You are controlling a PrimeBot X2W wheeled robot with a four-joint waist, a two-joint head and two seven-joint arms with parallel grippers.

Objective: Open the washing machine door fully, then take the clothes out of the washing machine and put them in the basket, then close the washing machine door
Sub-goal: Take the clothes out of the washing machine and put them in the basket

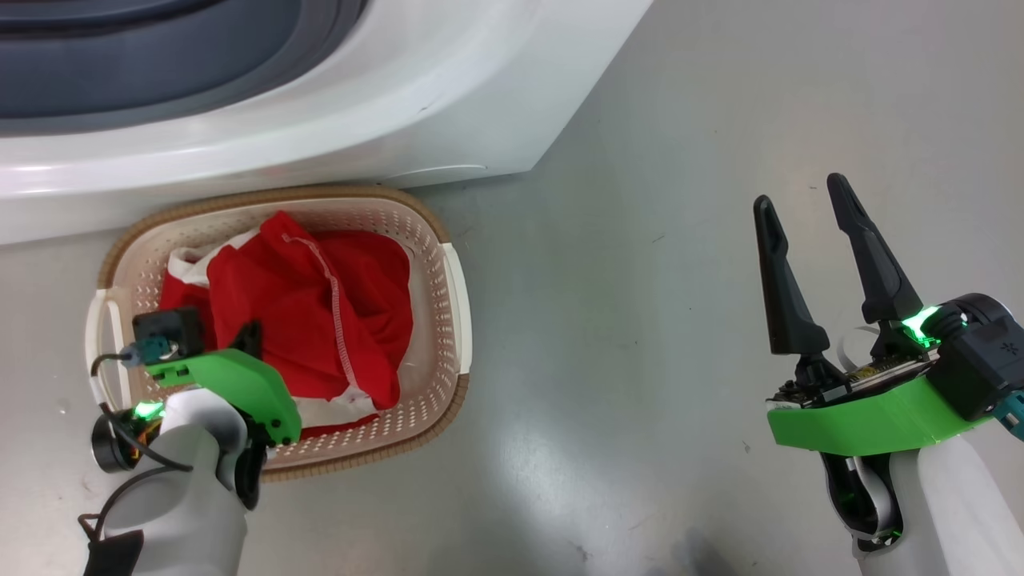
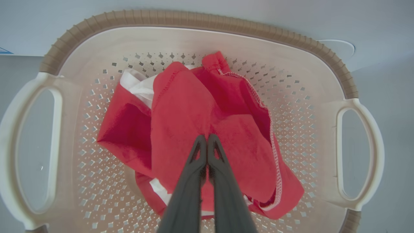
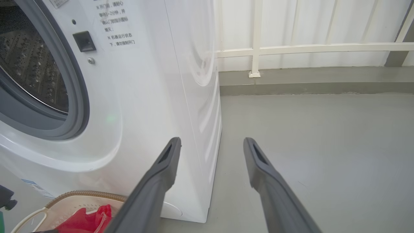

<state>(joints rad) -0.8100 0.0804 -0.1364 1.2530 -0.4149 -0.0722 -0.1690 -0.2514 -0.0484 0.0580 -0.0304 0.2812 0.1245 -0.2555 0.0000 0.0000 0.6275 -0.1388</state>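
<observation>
Over the basket [image 1: 453, 308] my left gripper [image 2: 206, 138] has jaws shut, tips at the clothes [image 2: 181, 113] inside; my right gripper [image 1: 800, 190] has jaws wide over floor [image 1: 640, 360] beside the washing machine [image 3: 145, 97], whose Chinese sticker [image 3: 116, 24] I can't read.

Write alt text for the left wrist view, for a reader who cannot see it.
Red clothes with white trim lie heaped in a cream basket with a brown rim. The left gripper, shut, points at the middle of the pile.
</observation>
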